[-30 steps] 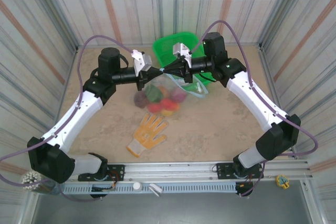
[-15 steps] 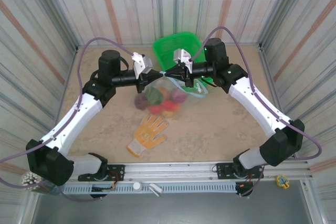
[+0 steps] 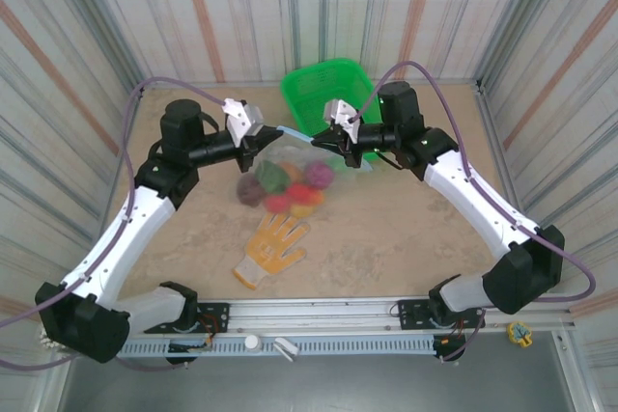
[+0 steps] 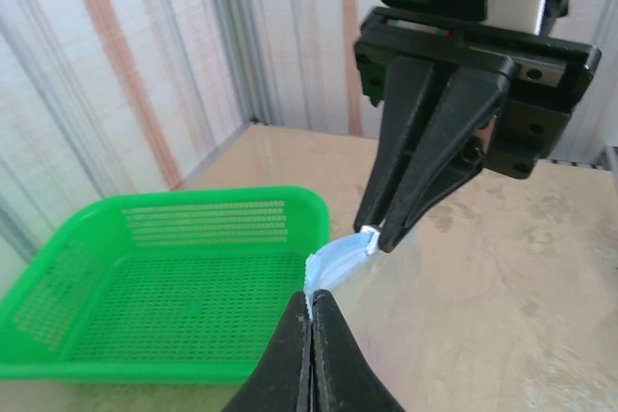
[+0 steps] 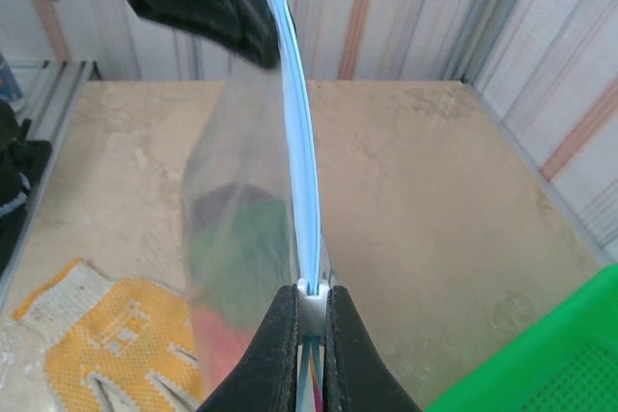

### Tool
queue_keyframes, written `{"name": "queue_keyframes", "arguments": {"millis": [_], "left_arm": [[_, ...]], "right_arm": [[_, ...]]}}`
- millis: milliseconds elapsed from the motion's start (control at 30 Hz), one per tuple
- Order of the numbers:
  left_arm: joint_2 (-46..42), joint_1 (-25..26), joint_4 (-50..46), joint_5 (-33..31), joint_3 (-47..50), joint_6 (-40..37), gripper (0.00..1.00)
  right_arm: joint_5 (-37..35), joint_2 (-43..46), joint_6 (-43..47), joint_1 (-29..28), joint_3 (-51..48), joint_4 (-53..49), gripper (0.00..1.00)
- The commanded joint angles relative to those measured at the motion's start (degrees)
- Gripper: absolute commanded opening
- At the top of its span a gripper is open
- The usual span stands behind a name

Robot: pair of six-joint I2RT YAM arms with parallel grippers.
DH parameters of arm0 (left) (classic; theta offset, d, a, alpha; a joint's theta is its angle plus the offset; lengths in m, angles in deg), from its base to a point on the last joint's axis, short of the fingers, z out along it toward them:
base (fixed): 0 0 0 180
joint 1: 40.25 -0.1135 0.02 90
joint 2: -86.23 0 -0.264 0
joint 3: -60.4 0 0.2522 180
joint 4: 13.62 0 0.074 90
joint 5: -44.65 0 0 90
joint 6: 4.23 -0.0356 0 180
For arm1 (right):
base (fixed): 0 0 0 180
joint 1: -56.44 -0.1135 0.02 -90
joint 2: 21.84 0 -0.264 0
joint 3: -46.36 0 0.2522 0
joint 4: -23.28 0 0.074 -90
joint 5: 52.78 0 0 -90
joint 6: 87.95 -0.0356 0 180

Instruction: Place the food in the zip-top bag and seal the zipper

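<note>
The table point(image 3: 406, 229) has both arms reaching in toward its far middle. The left arm point(image 3: 126, 229) slants away from its near-left base, bends at the elbow and points its forearm right. The right arm point(image 3: 473, 195) mirrors it from the near right with its forearm pointing left. The two wrists face each other just in front of the green basket point(image 3: 314, 94) at the far edge.

Between them hangs the zip-top bag point(image 3: 290, 166), held up by its top edge, its clear body falling toward the near side. A yellow-orange glove point(image 3: 270, 250) lies flat on the table, nearer the bases. The food point(image 3: 290, 188) sits bunched in the bag's lower end, purple, green, red and orange.

The zipper point(image 3: 294, 134) is a pale blue strip stretched between the grippers, its long axis running left to right. The left gripper point(image 3: 263, 139) is clamped on the strip's left end. The right gripper point(image 3: 326, 138) is pinched tight on the white slider partway along the strip.
</note>
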Motion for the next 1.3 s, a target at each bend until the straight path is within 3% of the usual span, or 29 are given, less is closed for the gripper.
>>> {"name": "queue_keyframes", "arguments": {"millis": [0, 333, 700, 1133, 1267], "left_arm": [[-4.72, -1.83, 7.51, -6.06, -0.20, 1.00, 0.00], [-9.56, -4.46, 8.90, -18.88, 0.86, 2.24, 0.00], [-12.21, -7.48, 10.67, -26.58, 2.17, 4.73, 0.00], [-13.29, -7.74, 11.02, -29.53, 3.58, 5.10, 0.00], [-14.04, -7.74, 11.29, -28.65, 5.59, 8.49, 0.00]], "right_arm": [[-6.21, 1.47, 0.54, 1.57, -2.93, -5.76, 0.00], [-10.51, 5.01, -2.91, 1.68, -9.31, -4.47, 0.00], [-18.26, 8.67, -5.02, 1.77, -15.69, -3.76, 0.00], [-24.77, 10.13, -7.83, 3.63, -19.20, -1.79, 0.00], [-25.82, 10.27, -6.71, 0.15, -17.15, -2.18, 0.00]]}}
